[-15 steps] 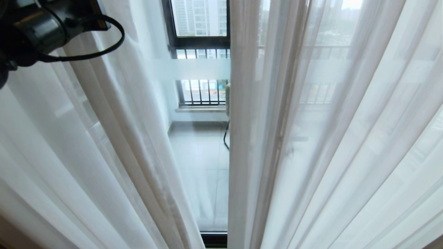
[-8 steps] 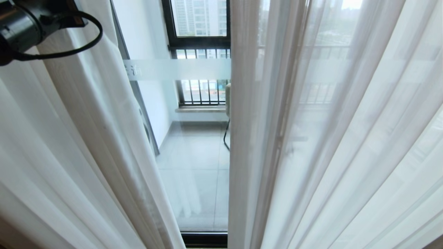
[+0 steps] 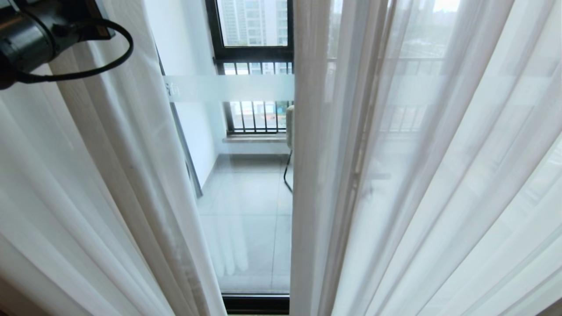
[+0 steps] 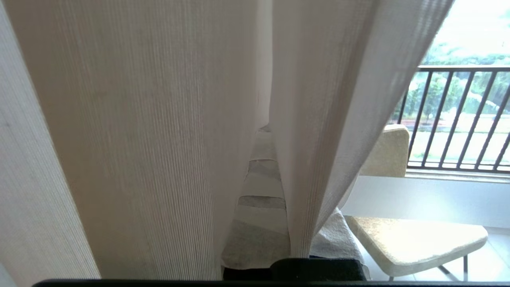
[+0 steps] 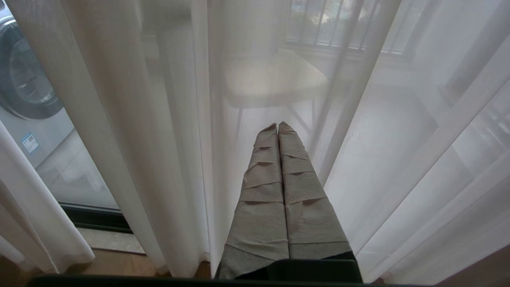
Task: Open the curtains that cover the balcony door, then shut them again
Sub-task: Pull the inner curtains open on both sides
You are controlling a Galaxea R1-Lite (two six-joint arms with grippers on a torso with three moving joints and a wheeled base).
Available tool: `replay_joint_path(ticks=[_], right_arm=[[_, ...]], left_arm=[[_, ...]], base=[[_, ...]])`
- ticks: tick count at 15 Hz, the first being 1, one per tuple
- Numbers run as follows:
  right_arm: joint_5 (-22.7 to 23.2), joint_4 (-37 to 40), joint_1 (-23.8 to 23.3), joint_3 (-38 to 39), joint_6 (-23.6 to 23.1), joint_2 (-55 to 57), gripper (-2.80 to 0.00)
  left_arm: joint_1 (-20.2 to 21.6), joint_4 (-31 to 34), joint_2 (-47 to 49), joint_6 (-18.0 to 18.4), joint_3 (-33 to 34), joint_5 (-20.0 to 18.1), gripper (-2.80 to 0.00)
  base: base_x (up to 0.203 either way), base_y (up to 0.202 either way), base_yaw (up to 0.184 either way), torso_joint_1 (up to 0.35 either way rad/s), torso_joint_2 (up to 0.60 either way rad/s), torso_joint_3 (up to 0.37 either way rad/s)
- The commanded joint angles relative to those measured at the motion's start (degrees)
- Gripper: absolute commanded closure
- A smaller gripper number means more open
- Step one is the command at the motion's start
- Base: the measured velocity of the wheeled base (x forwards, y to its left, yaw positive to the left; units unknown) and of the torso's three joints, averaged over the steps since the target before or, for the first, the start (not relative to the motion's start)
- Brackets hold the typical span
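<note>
The sheer white curtains hang in two halves, the left curtain (image 3: 109, 188) and the right curtain (image 3: 417, 175). The gap between them bares the balcony door's glass (image 3: 246, 206), its frosted band (image 3: 228, 87) and dark bottom frame (image 3: 257, 303). My left arm (image 3: 35, 30) is raised at the upper left against the left half. In the left wrist view, curtain folds (image 4: 159, 139) drape over the tape-wrapped fingers (image 4: 259, 207); the left gripper (image 4: 271, 135) is shut with one fold pinched between them. The right gripper (image 5: 278, 125) is shut and empty, low before the right curtain (image 5: 398, 159).
On the balcony stand a cream chair (image 4: 414, 239) and, to the left, a washing machine (image 5: 24, 87). A dark-framed window with railing (image 3: 254, 116) closes the far end. Wooden floor (image 5: 111, 263) meets the door's bottom track (image 5: 95, 217).
My left arm has moved left and drawn the left curtain's edge with it, so the gap is wider and more glass shows. The right arm and right curtain are unchanged.
</note>
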Motion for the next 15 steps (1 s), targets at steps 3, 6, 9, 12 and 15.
replay_joint_path(ticks=[3,6,9,12,15], right_arm=[[0.06,-0.01,0.01,0.04,-0.04,0.0,0.0],[0.06,0.0,0.01,-0.04,-0.04,0.0,0.0],[0.06,0.0,0.01,0.0,-0.04,0.0,0.0],[0.06,0.0,0.01,0.03,-0.04,0.0,0.0],[0.06,-0.09,0.01,-0.04,-0.04,0.0,0.0]], left_arm=[[-0.1,-0.15,-1.32,0.06,2.18,0.22,0.0],[-0.1,-0.13,-2.34,-0.03,3.69,0.18,0.0],[-0.01,-0.22,-2.34,-0.03,4.28,0.27,0.0],[-0.01,-0.22,-2.39,-0.11,4.46,0.36,0.0],[-0.01,-0.22,-3.12,-0.14,5.73,0.36,0.0]], base=[[0.0,0.0,0.0,0.0,0.0,0.0],[0.0,0.0,0.0,0.0,0.0,0.0],[0.0,0.0,0.0,0.0,0.0,0.0],[0.003,0.114,-0.007,0.001,0.0,0.003],[0.0,0.191,0.002,0.003,0.01,0.003]])
